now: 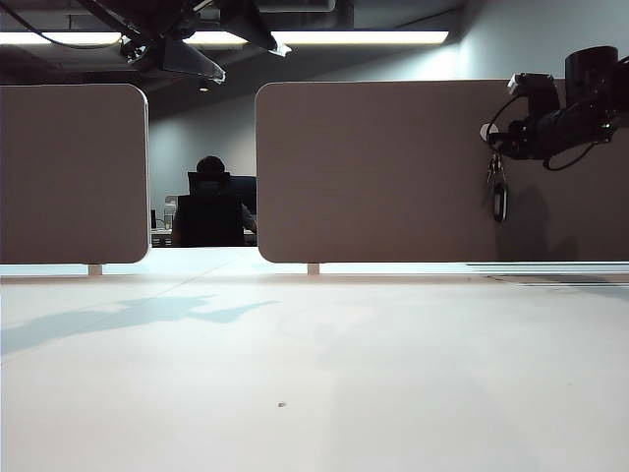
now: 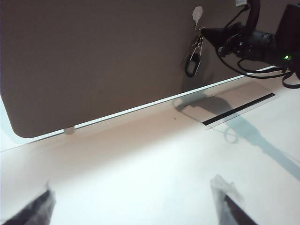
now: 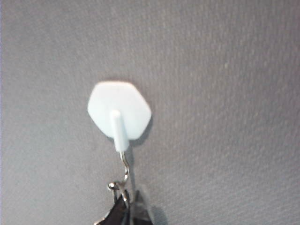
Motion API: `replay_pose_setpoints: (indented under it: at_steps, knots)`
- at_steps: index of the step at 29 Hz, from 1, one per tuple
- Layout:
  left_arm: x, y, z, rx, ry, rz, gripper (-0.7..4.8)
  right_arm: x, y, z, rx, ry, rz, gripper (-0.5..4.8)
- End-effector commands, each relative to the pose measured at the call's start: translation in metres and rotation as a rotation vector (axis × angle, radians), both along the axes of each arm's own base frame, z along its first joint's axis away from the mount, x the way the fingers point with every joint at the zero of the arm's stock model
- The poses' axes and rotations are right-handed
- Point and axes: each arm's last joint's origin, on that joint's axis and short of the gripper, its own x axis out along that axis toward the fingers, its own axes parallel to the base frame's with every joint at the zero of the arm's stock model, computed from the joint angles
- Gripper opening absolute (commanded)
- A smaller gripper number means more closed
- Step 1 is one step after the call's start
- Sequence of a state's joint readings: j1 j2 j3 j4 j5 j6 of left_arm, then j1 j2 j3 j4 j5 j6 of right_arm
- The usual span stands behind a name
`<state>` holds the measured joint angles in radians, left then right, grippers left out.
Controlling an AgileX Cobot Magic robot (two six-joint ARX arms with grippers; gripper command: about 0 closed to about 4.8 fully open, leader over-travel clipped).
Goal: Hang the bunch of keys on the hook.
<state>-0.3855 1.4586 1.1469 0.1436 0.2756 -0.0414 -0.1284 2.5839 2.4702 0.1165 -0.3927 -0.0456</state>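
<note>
The right tool (image 1: pixel 503 147) presses up to the brown panel (image 1: pixel 393 167) at about 2 o'clock in the exterior view, its jaws pinched shut on the ring end of the keys (image 1: pixel 498 192), whose black fob dangles below against the panel. The right wrist view shows the ring just under the wire of the hook (image 3: pixel 119 117), touching or all but touching it; whether the ring is already over the wire cannot be told. From the left wrist view the keys (image 2: pixel 193 58) hang directly beneath the pale hook (image 2: pixel 198 14), with the right tool (image 2: pixel 208 33) beside them. The left tool (image 2: pixel 136 206) hovers over the bare tabletop (image 1: pixel 314 374), well apart from the panel, its fingers spread wide and holding nothing. By the look of it the task is in its last stage: the keys have reached the hook, but seating the ring and letting go are not yet done.
</note>
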Motion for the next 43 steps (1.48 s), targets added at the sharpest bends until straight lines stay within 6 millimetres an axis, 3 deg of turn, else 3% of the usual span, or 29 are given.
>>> replay_pose_setpoints:
  at_steps: [1,9,10,13,14,22,24,27,28,32,35,37,38,43]
  knots:
    - [0.000,0.000,0.002,0.003,-0.004,0.001,4.79,0.002,-0.013,-0.009,0.003,0.015,-0.063,-0.05]
    - [-0.001,0.000,-0.001,0.014,0.019,0.004,4.79,0.006,-0.010,-0.020,0.000,-0.004,-0.073,0.06]
    - [-0.001,0.000,-0.001,0.014,0.020,0.005,4.79,0.006,-0.010,-0.020,0.000,-0.004,-0.073,0.33]
    - [-0.001,0.000,-0.001,0.015,0.023,0.004,4.79,0.006,-0.010,-0.017,-0.002,-0.027,-0.073,2.07]
    - [-0.001,0.000,-0.001,0.016,0.024,0.004,4.79,0.006,-0.010,-0.016,-0.003,-0.034,-0.073,2.22]
    - [-0.001,0.000,-0.003,0.022,0.040,0.004,4.79,0.002,-0.007,-0.001,-0.004,-0.050,-0.059,2.19]
    - [-0.002,0.000,-0.003,0.023,0.044,0.003,4.79,-0.003,-0.005,0.010,0.000,-0.008,-0.056,1.87]
    - [-0.004,0.001,0.001,0.014,0.030,-0.003,4.79,-0.014,-0.002,0.027,-0.003,0.079,-0.054,0.19]
    - [-0.006,0.002,0.004,0.000,0.027,-0.011,4.79,-0.019,-0.001,0.033,-0.002,0.114,-0.053,-0.02]
    - [-0.016,0.003,0.017,-0.062,0.026,-0.087,4.79,-0.038,0.005,0.057,0.010,0.223,-0.046,-0.03]
    - [-0.026,0.005,0.026,-0.110,0.041,-0.140,2.72,-0.052,0.011,0.070,0.004,0.301,-0.035,-0.03]
    - [-0.034,0.008,0.032,-0.120,0.045,-0.169,0.57,-0.060,0.023,0.079,-0.029,0.335,-0.016,-0.04]
    - [-0.038,0.009,0.035,-0.121,0.045,-0.183,-0.19,-0.064,0.025,0.083,-0.032,0.340,-0.013,-0.04]
    - [-0.070,0.014,0.056,-0.104,-0.003,-0.184,-0.06,-0.092,0.046,0.127,-0.041,0.292,0.022,-0.04]
